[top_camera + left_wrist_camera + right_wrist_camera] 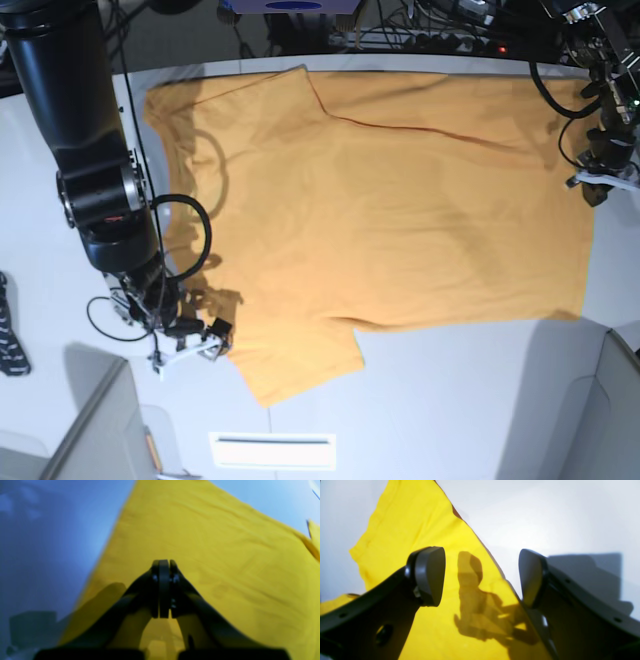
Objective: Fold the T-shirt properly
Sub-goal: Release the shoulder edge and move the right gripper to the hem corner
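Observation:
The orange-yellow T-shirt [400,220] lies spread flat on the white table [450,400], with one sleeve [300,365] pointing to the front edge. A crease [400,127] runs across its far part. My right gripper [205,340] is open and low at the shirt's left edge by that sleeve. In the right wrist view the shirt's edge [492,555] runs between the spread fingers [430,575] of the right gripper [481,577]. My left gripper [598,190] sits at the shirt's right edge. In the left wrist view it [163,563] is shut above the cloth [225,555].
Cables and equipment [440,30] line the table's back edge. A black object [10,335] lies at the far left. A white strip [270,450] lies near the front edge. Grey panels stand at the front left [90,430] and front right [610,420].

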Controlling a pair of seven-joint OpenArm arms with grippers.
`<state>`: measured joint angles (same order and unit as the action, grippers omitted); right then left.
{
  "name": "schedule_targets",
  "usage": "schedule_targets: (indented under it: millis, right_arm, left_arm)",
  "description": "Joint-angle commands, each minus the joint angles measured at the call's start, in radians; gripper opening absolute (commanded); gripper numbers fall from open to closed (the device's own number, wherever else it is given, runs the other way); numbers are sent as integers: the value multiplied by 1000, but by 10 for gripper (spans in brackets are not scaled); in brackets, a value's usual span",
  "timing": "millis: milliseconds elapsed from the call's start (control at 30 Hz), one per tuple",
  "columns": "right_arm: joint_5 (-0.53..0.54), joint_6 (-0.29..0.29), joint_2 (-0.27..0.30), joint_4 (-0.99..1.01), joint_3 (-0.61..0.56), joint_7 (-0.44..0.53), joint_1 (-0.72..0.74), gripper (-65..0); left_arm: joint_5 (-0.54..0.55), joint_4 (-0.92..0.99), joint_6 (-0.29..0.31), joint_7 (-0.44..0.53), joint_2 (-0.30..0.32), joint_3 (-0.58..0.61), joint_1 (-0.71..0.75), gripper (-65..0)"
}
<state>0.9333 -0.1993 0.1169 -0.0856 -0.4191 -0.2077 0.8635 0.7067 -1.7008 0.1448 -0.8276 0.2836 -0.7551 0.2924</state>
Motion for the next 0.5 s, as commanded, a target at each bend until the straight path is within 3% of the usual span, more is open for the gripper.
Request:
schedule_targets:
  millis: [0, 133, 367, 467]
  right_arm:
    - [-15, -2, -10, -12, -28, 3, 36, -222]
    - [-33, -1, -46, -12, -57, 9, 38, -224]
    - [-38, 2, -44, -12, -48, 37, 38, -231]
    - [-38, 2, -43, -12, -48, 43, 38, -318]
  left_arm:
    - [11, -15, 3, 24, 19, -17, -3, -650]
    - [11, -15, 3, 24, 22, -56, 18, -650]
    - [11, -12, 5, 24, 24, -74, 34, -650]
    - [11, -12, 5, 24, 24, -76, 34, -650]
